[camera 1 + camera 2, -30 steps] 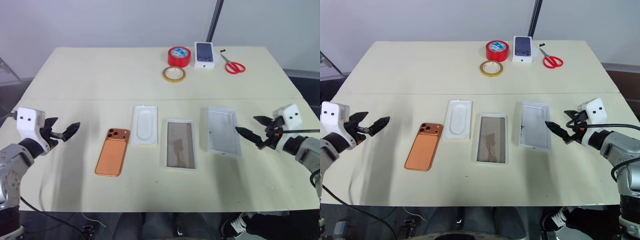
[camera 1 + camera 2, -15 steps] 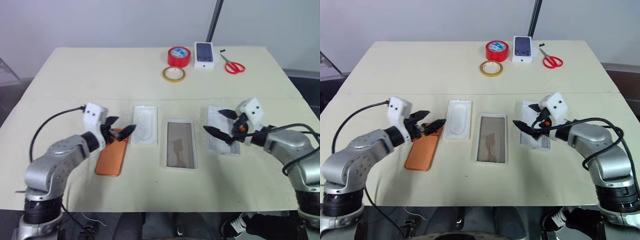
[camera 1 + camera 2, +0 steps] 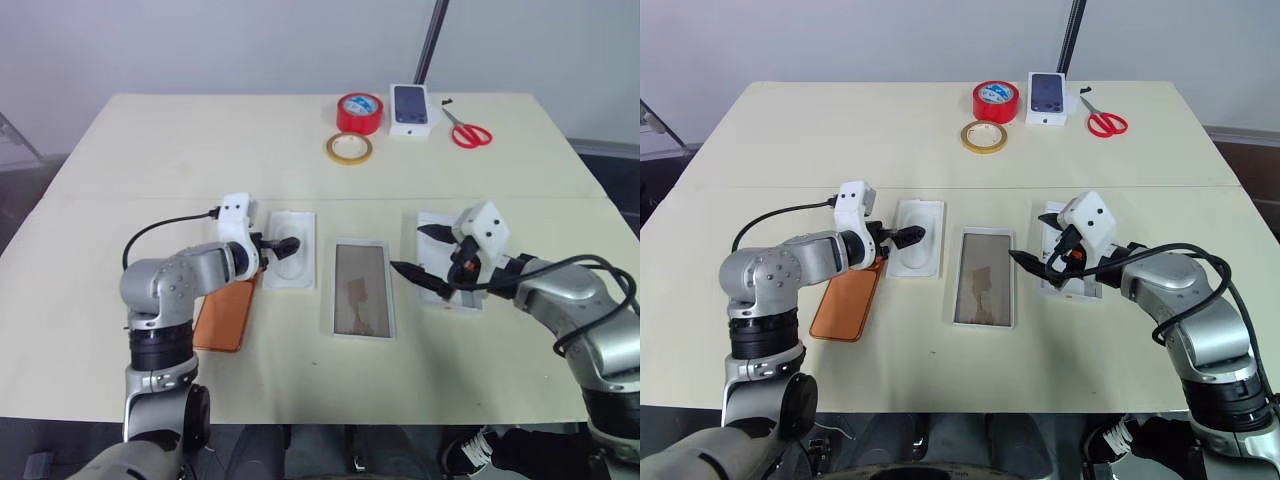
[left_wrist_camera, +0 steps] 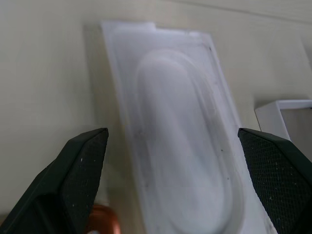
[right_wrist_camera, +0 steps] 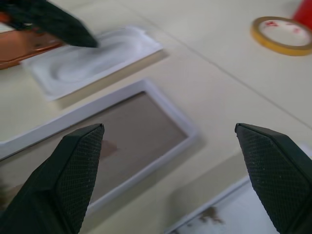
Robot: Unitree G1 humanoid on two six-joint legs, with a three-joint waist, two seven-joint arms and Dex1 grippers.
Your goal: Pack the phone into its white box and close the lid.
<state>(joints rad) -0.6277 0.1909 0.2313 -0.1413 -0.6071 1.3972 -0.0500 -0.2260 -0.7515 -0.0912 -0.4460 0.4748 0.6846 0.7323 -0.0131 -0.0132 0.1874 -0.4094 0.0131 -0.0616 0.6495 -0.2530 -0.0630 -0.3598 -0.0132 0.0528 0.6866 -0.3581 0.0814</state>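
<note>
both end effectors, left (image 3: 282, 246) and right (image 3: 418, 256), have swung inward, open.

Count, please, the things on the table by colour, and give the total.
White: 4 - shallow white tray box, plain white lid, thin white insert with oval recess, small closed white box printed with a dark phone
Red: 2 - red tape roll, red-handled scissors
Orange-copper: 1 - flat smartphone
Yellow: 1 - yellow tape ring
Total: 8
</note>
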